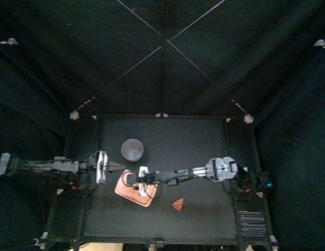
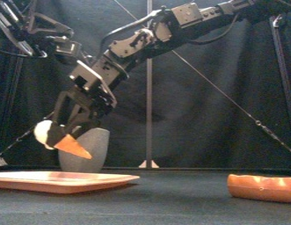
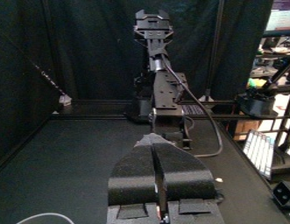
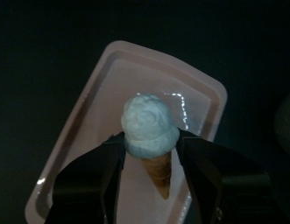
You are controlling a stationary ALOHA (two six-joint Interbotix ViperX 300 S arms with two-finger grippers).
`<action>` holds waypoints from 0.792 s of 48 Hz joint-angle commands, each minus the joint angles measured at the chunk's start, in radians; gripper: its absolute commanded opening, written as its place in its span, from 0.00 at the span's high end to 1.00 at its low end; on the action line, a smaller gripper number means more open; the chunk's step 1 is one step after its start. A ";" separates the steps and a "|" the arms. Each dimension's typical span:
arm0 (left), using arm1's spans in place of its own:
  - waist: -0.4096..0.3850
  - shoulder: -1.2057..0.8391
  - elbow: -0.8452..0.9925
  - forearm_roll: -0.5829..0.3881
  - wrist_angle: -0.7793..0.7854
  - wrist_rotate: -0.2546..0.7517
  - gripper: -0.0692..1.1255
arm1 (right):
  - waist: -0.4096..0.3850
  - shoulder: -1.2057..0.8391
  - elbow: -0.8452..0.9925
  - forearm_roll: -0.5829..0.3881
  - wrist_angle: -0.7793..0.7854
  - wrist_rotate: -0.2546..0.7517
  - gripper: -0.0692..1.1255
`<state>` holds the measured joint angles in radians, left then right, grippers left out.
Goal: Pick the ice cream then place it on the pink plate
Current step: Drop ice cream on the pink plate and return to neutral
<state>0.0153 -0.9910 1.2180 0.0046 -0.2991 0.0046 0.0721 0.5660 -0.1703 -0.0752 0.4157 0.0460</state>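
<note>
Jaws of the right gripper (image 4: 147, 166) pinch the ice cream (image 4: 148, 125) by its scoop, above the pink plate (image 4: 82, 122); the left gripper (image 3: 157, 153) has its jaws closed.

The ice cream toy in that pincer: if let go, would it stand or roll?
Probably tips: the ice cream tapers to a pointed cone. It may roll, but the raised rim of the pink tray should catch it.

The ice cream (image 2: 56, 138), white scoop on orange cone, hangs tilted above the flat pink plate (image 2: 100, 182).
</note>
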 commanded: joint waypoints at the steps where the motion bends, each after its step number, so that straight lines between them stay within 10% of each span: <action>1: 0.003 0.002 -0.012 0.003 -0.005 0.000 0.97 | 0.018 -0.021 -0.041 0.000 0.011 -0.002 0.27; 11: 0.003 0.000 -0.012 0.006 -0.005 0.000 0.97 | 0.025 -0.034 -0.026 -0.003 0.020 -0.003 0.11; 38: 0.008 0.000 -0.009 0.006 -0.005 0.002 0.97 | -0.086 -0.502 0.388 -0.035 -0.149 -0.002 0.11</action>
<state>0.0199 -0.9940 1.2210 0.0077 -0.2991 0.0046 0.0031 0.1917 0.1626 -0.1135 0.3252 0.0445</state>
